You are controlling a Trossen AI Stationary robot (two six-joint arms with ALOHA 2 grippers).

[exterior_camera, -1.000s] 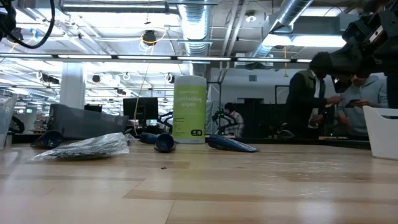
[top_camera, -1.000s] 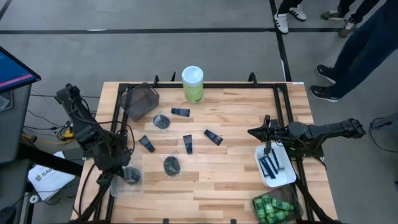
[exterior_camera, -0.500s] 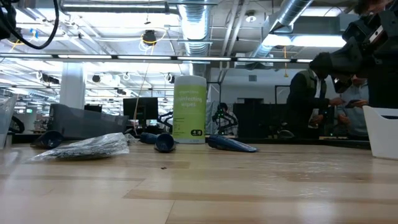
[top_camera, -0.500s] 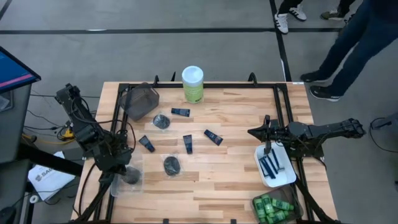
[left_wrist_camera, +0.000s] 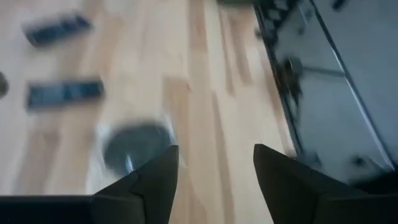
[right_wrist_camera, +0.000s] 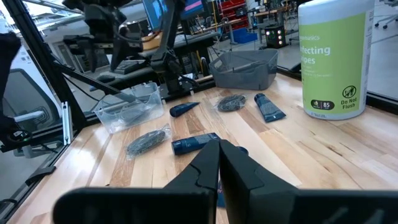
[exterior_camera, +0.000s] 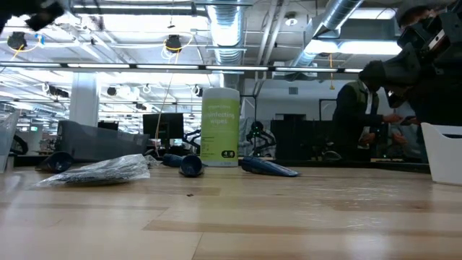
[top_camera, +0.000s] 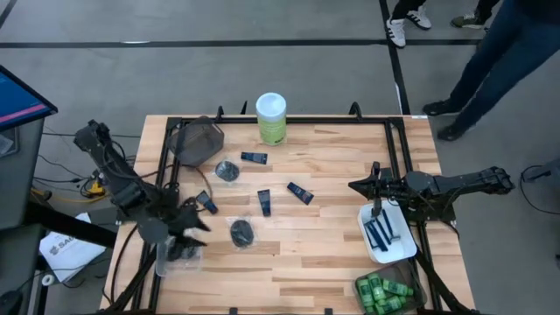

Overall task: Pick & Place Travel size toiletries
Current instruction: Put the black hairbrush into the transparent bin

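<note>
Your left gripper (top_camera: 188,234) hangs over the clear plastic tray (top_camera: 179,254) at the table's near left corner, its fingers spread apart and holding nothing, with a round flat black disc (left_wrist_camera: 132,145) lying in that tray just under them. Your right gripper (top_camera: 354,186) waits pinched shut and empty just beyond the white tray of thin blue razors (top_camera: 381,232), while short dark navy tubes (top_camera: 300,192) and another black disc (top_camera: 242,232) lie loose mid-table.

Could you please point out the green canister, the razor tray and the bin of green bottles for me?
Canister (top_camera: 271,108), high view, on its white lid.
Razor tray (top_camera: 406,248), high view, on its white rim.
Bottle bin (top_camera: 408,279), high view, on its clear wall.
</note>
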